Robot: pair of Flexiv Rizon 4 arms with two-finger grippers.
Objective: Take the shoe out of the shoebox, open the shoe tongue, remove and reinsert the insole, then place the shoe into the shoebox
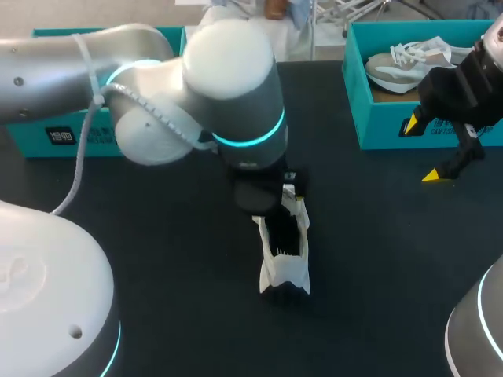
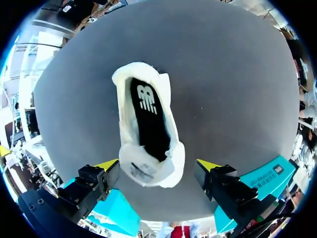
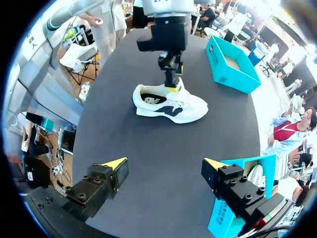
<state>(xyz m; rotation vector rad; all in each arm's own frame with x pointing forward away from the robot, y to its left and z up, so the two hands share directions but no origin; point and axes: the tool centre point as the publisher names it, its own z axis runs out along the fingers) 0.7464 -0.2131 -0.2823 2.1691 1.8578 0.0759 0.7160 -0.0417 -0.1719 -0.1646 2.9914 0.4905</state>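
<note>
A white shoe with a black insole stands upright on the dark table, near the middle. My left gripper hangs straight above its front part, open, with a finger off each side and a gap to the shoe on both. The right wrist view shows the same gripper just over the shoe. My right gripper is open and empty, in the air in front of the back-right teal shoebox. An empty teal shoebox stands at the back left, partly hidden behind my left arm in the head view.
The back-right box holds another pale shoe. The back-left box sits at the table's far edge. My left arm's wide upper link spans the table's left half.
</note>
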